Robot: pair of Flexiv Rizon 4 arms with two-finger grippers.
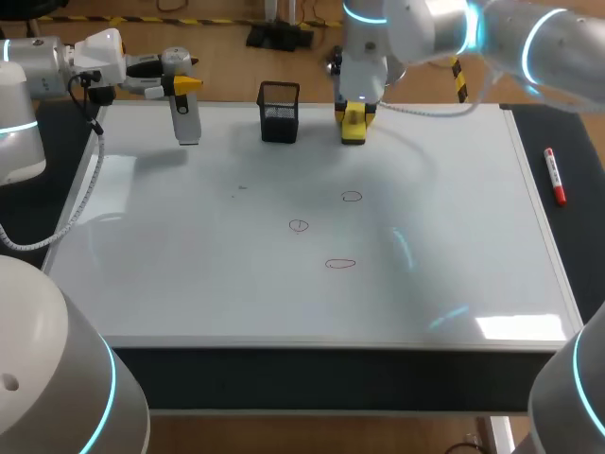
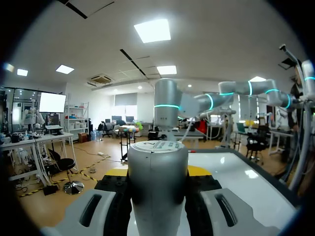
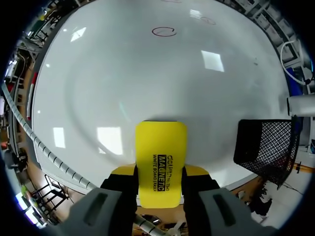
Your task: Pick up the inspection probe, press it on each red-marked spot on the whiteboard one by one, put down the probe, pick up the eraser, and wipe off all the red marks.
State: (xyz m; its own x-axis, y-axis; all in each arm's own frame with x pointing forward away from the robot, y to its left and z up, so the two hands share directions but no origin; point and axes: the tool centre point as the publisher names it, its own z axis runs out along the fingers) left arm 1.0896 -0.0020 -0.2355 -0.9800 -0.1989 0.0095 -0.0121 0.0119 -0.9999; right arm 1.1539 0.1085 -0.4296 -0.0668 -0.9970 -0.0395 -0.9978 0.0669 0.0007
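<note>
Left gripper (image 1: 182,88) clamped on the probe (image 1: 187,123) at the whiteboard's (image 1: 189,274) eleven o'clock; right gripper (image 3: 160,172) clamped on the eraser (image 3: 161,145) at twelve.

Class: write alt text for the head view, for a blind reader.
Over a whiteboard, the left gripper holds a grey probe and the right gripper a yellow eraser, a black basket between them. Three red circles mark the board's middle.

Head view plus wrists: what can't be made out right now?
- Eraser underside: hidden beneath it and the right gripper in head view; contact with whiteboard unclear.
- Basket contents: mesh too dark, head view.
- Red marks: none in left wrist view; probe fills the foreground.
- Marker print: too small, head view.
</note>
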